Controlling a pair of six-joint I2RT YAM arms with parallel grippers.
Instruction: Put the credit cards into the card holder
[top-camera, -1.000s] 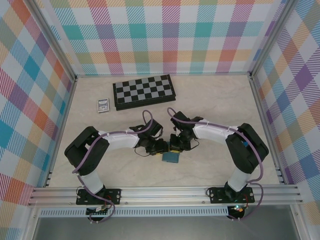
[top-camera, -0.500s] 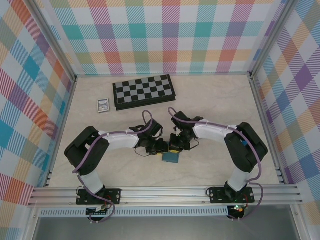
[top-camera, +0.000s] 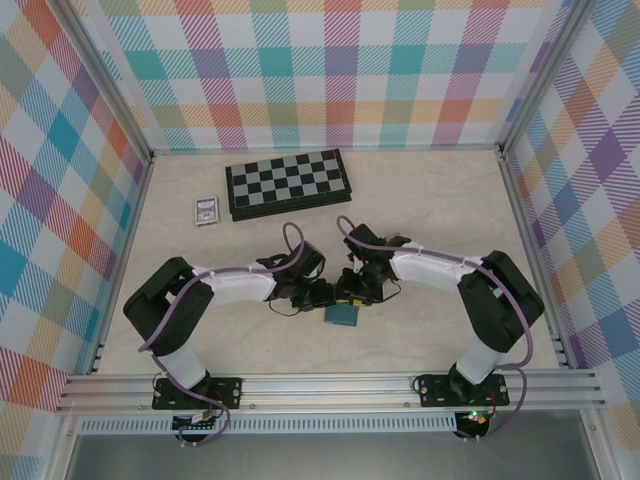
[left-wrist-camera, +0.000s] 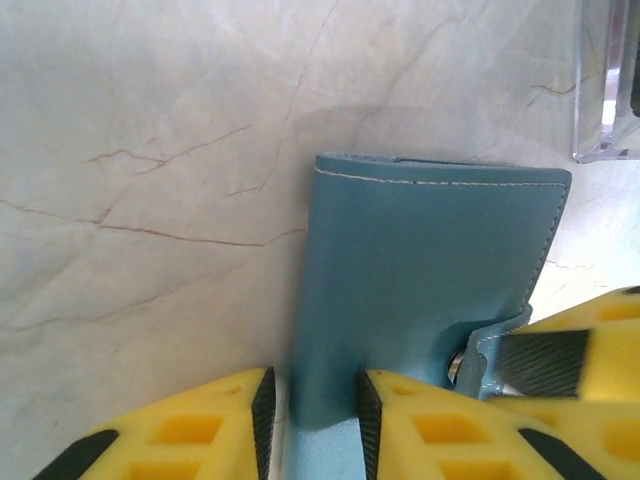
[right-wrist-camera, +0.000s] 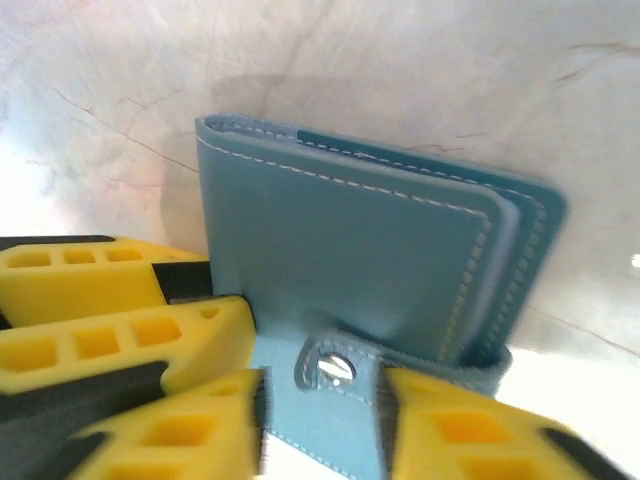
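no readable text, labels, brands or numbers anywhere

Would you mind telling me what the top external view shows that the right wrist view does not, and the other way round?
The top external view takes in the chessboard and the small silver-grey framed rectangle left of it. The right wrist view brings out the snap stud and white stitching on the card holder. Both show the teal card holder on the table with yellow fingers at it.
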